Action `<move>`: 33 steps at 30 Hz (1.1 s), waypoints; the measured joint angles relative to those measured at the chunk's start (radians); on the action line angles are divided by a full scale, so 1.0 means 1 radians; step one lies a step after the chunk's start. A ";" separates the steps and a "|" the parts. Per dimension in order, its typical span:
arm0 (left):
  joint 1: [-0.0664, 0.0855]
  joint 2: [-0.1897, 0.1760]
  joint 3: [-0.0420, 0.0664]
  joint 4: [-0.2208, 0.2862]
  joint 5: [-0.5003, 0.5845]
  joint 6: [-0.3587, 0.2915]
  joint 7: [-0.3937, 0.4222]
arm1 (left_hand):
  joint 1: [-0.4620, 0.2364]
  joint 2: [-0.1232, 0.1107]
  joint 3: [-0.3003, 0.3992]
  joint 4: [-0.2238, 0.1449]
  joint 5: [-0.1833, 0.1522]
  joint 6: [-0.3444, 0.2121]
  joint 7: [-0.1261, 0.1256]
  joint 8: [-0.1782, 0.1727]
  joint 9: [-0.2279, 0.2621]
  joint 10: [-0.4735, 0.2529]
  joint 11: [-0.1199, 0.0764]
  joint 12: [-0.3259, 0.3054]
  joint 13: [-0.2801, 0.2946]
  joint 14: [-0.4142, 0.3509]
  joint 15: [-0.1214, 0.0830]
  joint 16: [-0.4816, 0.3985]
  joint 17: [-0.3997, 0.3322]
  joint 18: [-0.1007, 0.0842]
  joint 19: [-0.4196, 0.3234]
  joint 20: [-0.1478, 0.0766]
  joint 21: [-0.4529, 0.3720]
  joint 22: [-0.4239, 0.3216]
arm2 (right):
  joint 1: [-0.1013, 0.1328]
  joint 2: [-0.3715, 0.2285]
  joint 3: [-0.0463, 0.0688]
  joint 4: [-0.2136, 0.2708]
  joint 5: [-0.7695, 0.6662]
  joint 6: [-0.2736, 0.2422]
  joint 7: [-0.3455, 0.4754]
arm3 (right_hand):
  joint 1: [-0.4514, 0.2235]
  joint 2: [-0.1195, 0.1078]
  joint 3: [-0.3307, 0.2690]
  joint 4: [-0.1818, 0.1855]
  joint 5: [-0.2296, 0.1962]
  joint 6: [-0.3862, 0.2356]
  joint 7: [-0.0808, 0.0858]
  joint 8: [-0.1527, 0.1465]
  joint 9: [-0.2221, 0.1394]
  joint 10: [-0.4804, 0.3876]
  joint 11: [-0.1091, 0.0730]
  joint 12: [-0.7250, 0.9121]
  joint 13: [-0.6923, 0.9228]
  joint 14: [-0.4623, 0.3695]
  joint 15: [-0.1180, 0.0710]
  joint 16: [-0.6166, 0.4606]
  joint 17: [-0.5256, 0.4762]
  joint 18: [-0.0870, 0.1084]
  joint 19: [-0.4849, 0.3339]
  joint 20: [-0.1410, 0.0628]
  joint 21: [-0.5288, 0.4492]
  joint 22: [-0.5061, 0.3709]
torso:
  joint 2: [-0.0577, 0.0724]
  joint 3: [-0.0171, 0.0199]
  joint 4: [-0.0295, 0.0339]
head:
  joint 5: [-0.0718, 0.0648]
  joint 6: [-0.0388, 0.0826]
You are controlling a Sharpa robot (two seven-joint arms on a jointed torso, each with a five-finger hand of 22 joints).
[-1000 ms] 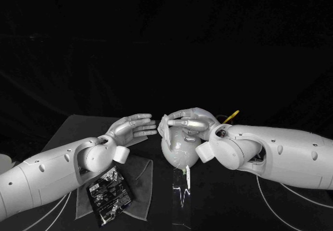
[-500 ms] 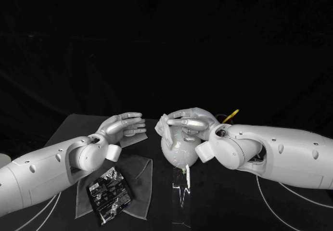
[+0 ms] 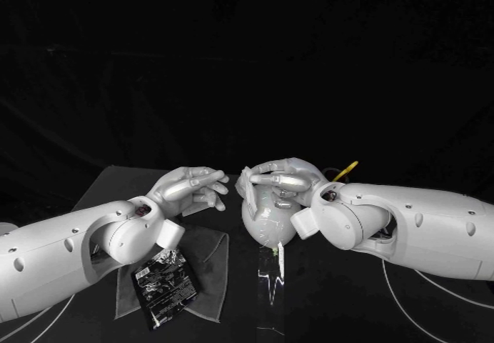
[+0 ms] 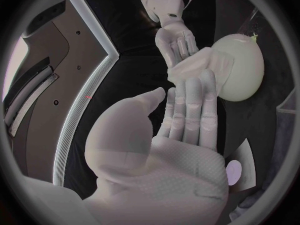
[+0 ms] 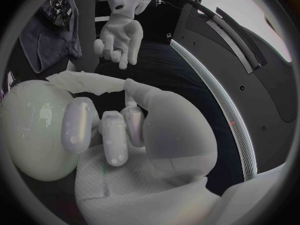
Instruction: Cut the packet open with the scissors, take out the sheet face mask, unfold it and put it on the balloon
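A pale balloon (image 3: pixel 263 218) stands at the table's middle, with the white sheet face mask (image 3: pixel 247 183) hanging at its left side from my right hand. My right hand (image 3: pixel 282 181) lies over the balloon's top, pinching the mask's edge between thumb and fingers. My left hand (image 3: pixel 191 187) hovers just left of the balloon, apart from it, fingers bent and holding nothing. In the left wrist view my left hand (image 4: pixel 181 135) faces the balloon (image 4: pixel 242 70) and the mask (image 4: pixel 201 67). The black packet (image 3: pixel 165 282) lies on a grey cloth (image 3: pixel 209 261). A yellow scissors handle (image 3: pixel 345 171) pokes out behind my right wrist.
A clear strip (image 3: pixel 270 286) runs from under the balloon toward the table's front edge. The grey cloth with the packet takes the front left, under my left forearm. White cables trail along the table at the front right.
My left hand has drawn back a little from the balloon and its fingers have bent downward. The right hand, balloon and mask have stayed put.
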 measured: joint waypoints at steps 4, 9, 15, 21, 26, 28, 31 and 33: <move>0.009 0.000 0.000 0.032 -0.028 -0.022 -0.041 | -0.006 -0.017 -0.032 0.047 -0.003 -0.002 0.003 -0.031 -0.011 0.010 -0.009 0.060 0.036 0.104 -0.012 0.125 0.119 -0.001 0.024 -0.018 0.101 0.063 | 0.000 0.004 0.000 0.001 -0.014 -0.006 -0.004 | 0.000 0.000 0.000 0.000 0.000 0.000 0.000 0.000 0.000 0.000 0.000 0.000 0.000 0.000 0.000 0.000 0.000 0.000 0.000 0.000 0.000 0.000 | 0.000 0.0001 -0.0017 | 0.006 0.000; 0.020 0.009 0.000 0.051 -0.048 -0.061 -0.095 | -0.003 -0.040 -0.073 0.094 -0.003 0.037 -0.022 -0.031 -0.010 0.040 -0.033 0.144 0.089 0.254 -0.038 0.291 0.374 -0.001 0.064 -0.039 0.247 0.189 | 0.000 0.005 0.000 0.007 -0.038 -0.012 -0.009 | 0.000 0.000 0.003 -0.003 0.000 -0.001 0.001 -0.001 0.000 0.000 0.000 0.000 0.000 0.000 0.000 -0.001 0.000 0.000 0.000 0.000 -0.001 0.000 | 0.000 0.0007 -0.0036 | 0.009 0.000; 0.025 0.031 -0.001 0.061 -0.056 -0.112 -0.147 | 0.012 -0.055 -0.101 0.138 -0.003 0.044 -0.029 -0.063 -0.013 0.049 -0.041 0.208 0.133 0.320 -0.050 0.375 0.523 -0.014 0.106 -0.050 0.417 0.389 | 0.000 0.007 0.000 0.012 -0.069 -0.016 -0.016 | 0.000 0.000 0.003 -0.003 -0.001 -0.002 0.001 -0.002 0.000 0.000 0.000 0.000 0.000 0.000 0.000 -0.004 0.000 0.000 0.000 0.000 -0.001 -0.001 | 0.001 0.0007 -0.0038 | 0.009 -0.002; 0.029 0.043 -0.001 0.061 -0.057 -0.154 -0.174 | 0.020 -0.063 -0.125 0.163 -0.003 0.054 -0.033 -0.074 -0.014 0.057 -0.043 0.232 0.154 0.337 -0.054 0.395 0.567 -0.019 0.121 -0.053 0.481 0.464 | 0.000 0.006 0.000 0.015 -0.091 -0.018 -0.022 | 0.000 0.000 0.003 -0.003 -0.002 -0.003 0.000 0.001 0.006 0.000 0.000 0.000 -0.001 0.000 0.000 0.000 -0.001 0.000 0.000 0.000 -0.001 -0.001 | 0.001 0.0009 -0.0033 | 0.010 -0.004; 0.030 0.046 -0.001 0.061 -0.056 -0.181 -0.190 | 0.024 -0.066 -0.143 0.181 -0.003 0.054 -0.033 -0.080 -0.015 0.057 -0.043 0.242 0.162 0.340 -0.050 0.400 0.580 -0.019 0.121 -0.053 0.497 0.485 | 0.000 0.006 0.000 0.017 -0.105 -0.018 -0.026 | 0.000 0.000 0.003 -0.003 -0.002 -0.001 -0.003 0.003 0.007 0.000 0.000 0.000 -0.001 0.000 0.000 0.000 -0.001 0.000 0.000 0.000 -0.001 0.000 | 0.000 0.0008 -0.0025 | 0.010 -0.005; 0.030 0.047 -0.001 0.061 -0.056 -0.186 -0.192 | 0.024 -0.066 -0.147 0.185 -0.003 0.054 -0.033 -0.080 -0.015 0.057 -0.043 0.242 0.164 0.343 -0.053 0.401 0.582 -0.019 0.121 -0.053 0.502 0.490 | 0.000 0.006 0.000 0.017 -0.107 -0.018 -0.027 | 0.000 0.000 0.003 -0.003 -0.002 -0.001 -0.003 0.003 0.007 0.000 0.000 0.000 -0.001 0.000 0.000 0.000 -0.001 0.000 0.000 0.000 -0.001 0.000 | 0.000 0.0007 -0.0023 | 0.010 -0.005; 0.030 0.049 -0.001 0.061 -0.056 -0.194 -0.197 | 0.025 -0.068 -0.158 0.196 -0.003 0.054 -0.033 -0.080 -0.015 0.057 -0.043 0.247 0.168 0.344 -0.054 0.401 0.585 -0.019 0.121 -0.053 0.507 0.496 | 0.000 0.007 -0.001 0.017 -0.113 -0.018 -0.030 | 0.000 0.000 0.003 -0.003 -0.002 -0.002 -0.004 0.003 0.007 0.000 0.000 -0.001 0.000 0.000 0.000 0.000 -0.001 0.000 0.000 0.000 -0.001 0.000 | 0.000 0.0007 -0.0020 | 0.011 -0.007; 0.030 0.052 -0.001 0.061 -0.056 -0.198 -0.198 | 0.030 -0.073 -0.163 0.200 -0.003 0.056 -0.035 -0.084 -0.015 0.057 -0.043 0.247 0.170 0.344 -0.054 0.401 0.587 -0.019 0.120 -0.053 0.508 0.498 | 0.000 0.010 -0.001 0.014 -0.116 -0.018 -0.033 | 0.000 0.000 0.003 -0.003 -0.002 -0.002 -0.005 0.003 0.007 0.000 0.000 -0.001 0.000 0.000 0.000 0.000 0.000 0.000 0.000 0.000 -0.001 0.000 | 0.000 0.0003 -0.0019 | 0.012 -0.007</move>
